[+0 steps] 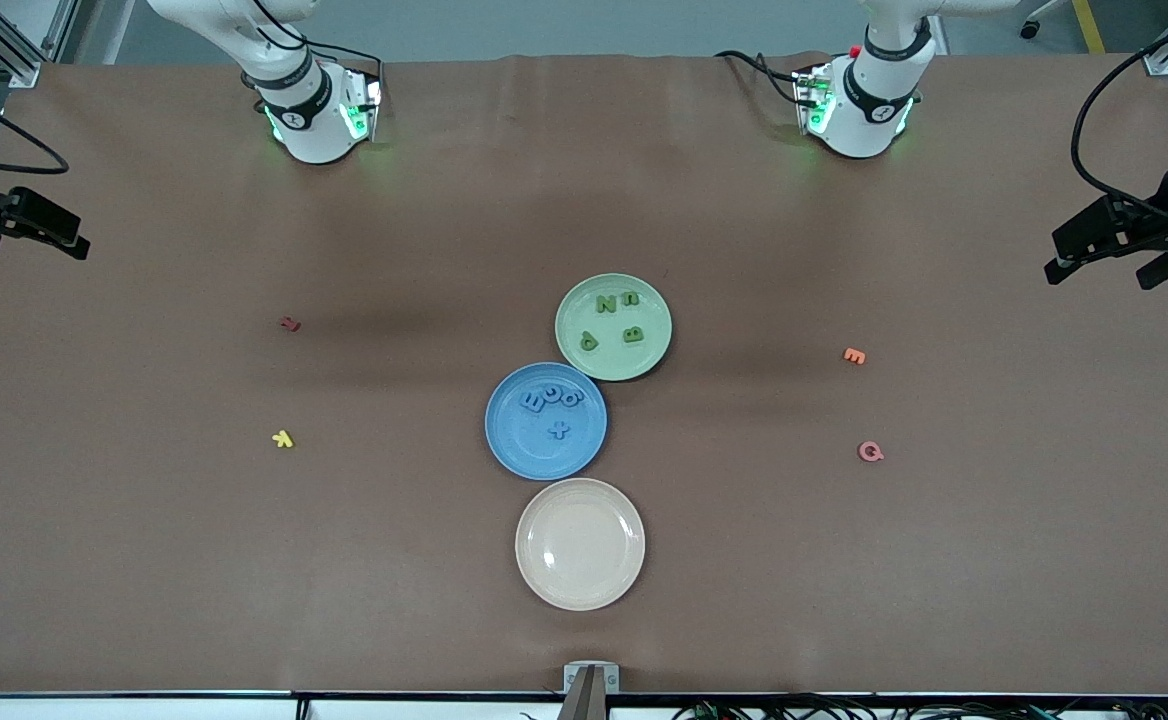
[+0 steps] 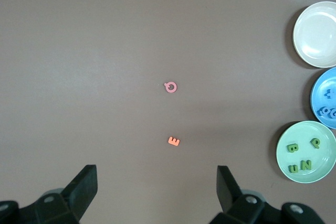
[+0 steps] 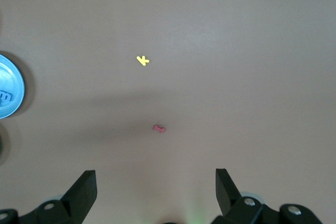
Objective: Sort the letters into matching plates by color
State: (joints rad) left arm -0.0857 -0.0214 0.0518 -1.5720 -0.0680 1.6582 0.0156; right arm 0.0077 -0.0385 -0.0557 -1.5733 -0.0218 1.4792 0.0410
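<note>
Green letters [image 1: 612, 318] in green plate [image 1: 574, 350], blue letters [image 1: 551, 405] in blue plate [image 1: 514, 450]. Left gripper [image 2: 157, 190] and right gripper [image 3: 156, 190] hang wide open, empty, at their table ends. Risk: re-entry nudging touching plates.

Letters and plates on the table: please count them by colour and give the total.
Green letters: 4, in the green plate
Blue letters: 4, in the blue plate
Red letter: 1
Yellow letter: 1
Orange letter: 1
Pink letter: 1
Cream plate: 1
Total: 12 letters, 3 plates

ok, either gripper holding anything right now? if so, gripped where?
Nothing held. The left gripper and right gripper are both open and empty, up over bare table at their own ends.
</note>
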